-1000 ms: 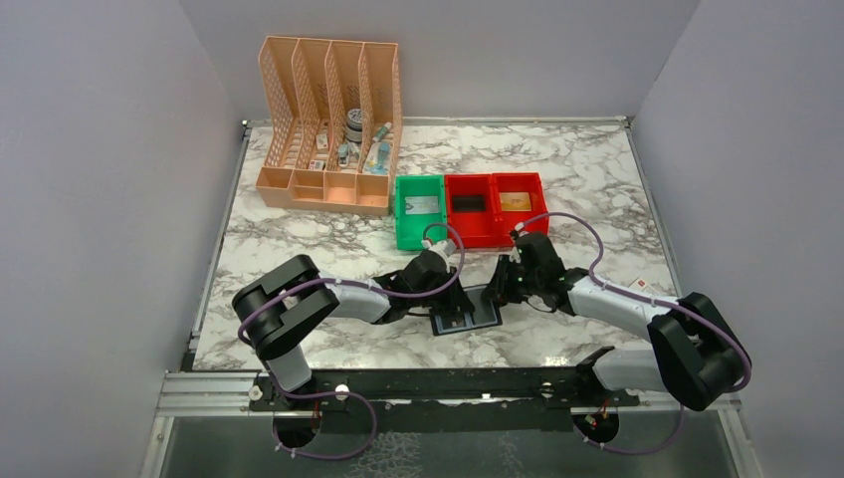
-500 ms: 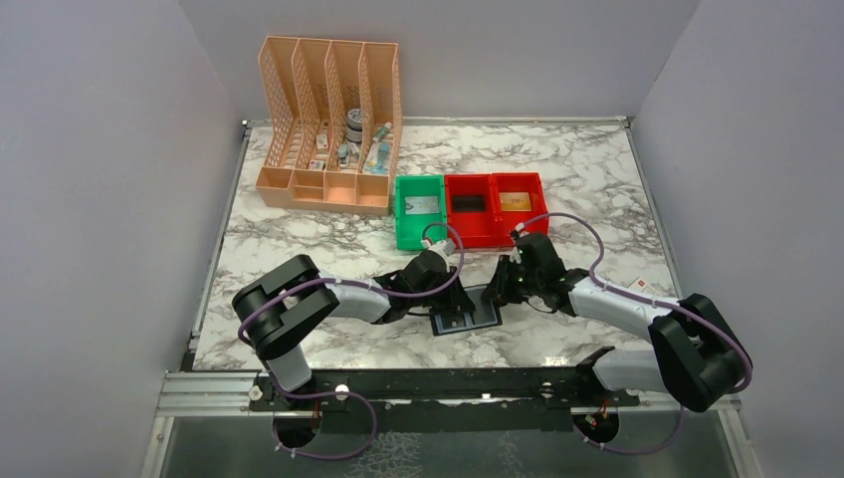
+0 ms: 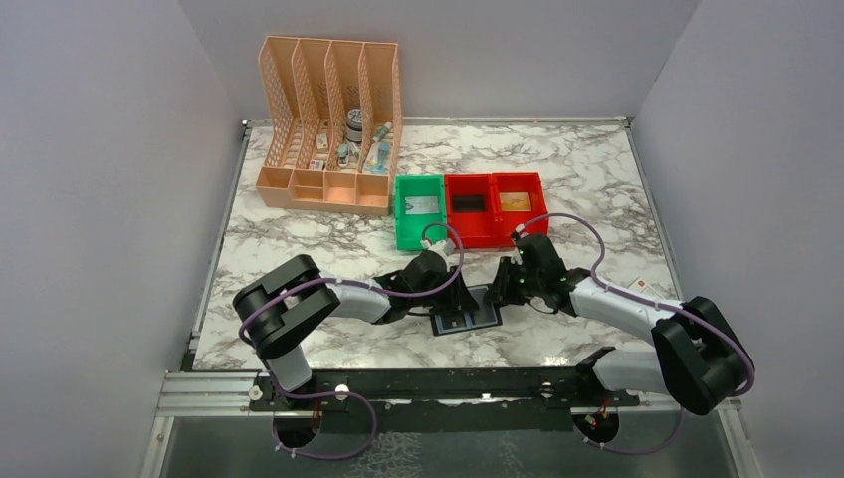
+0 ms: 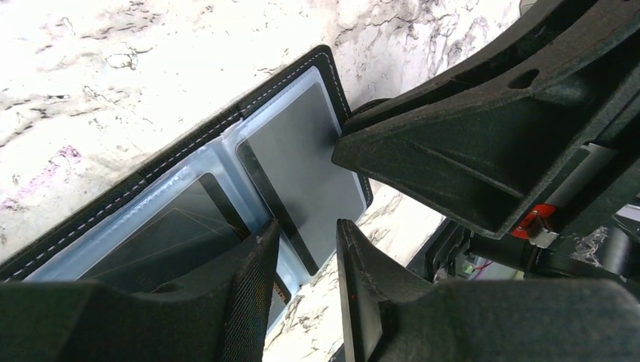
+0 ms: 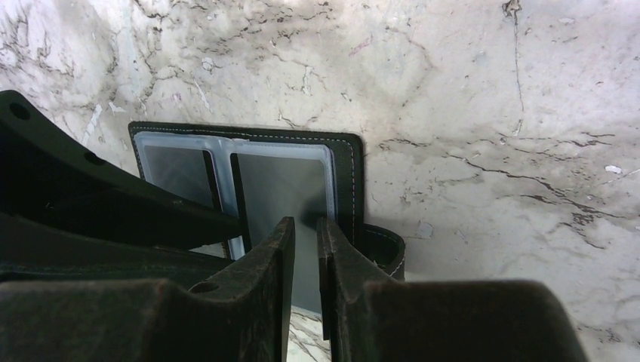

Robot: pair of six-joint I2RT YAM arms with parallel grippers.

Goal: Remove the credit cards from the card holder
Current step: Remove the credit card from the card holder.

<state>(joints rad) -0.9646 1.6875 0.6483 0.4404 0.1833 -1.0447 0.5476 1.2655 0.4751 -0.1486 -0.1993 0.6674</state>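
The card holder (image 3: 466, 311) lies open and flat on the marble between both grippers. Its grey-blue panels and black stitched rim show in the left wrist view (image 4: 302, 151) and the right wrist view (image 5: 283, 181). A dark card (image 4: 170, 237) shows through the clear pocket of one half. My left gripper (image 4: 308, 235) is slightly open over the holder's middle and near edge, nothing between its fingers. My right gripper (image 5: 304, 226) is closed to a thin slit, tips down on the other panel beside the side tab (image 5: 381, 245). A tan card (image 3: 515, 201) lies in a red bin.
Behind the holder stand a green bin (image 3: 420, 211) with a pale card and two red bins (image 3: 495, 207). A peach lattice organizer (image 3: 330, 124) with small items stands at the back left. The two grippers sit very close, nearly tip to tip.
Almost nothing; the right wrist has shifted very slightly. The holder and left arm have stayed put.
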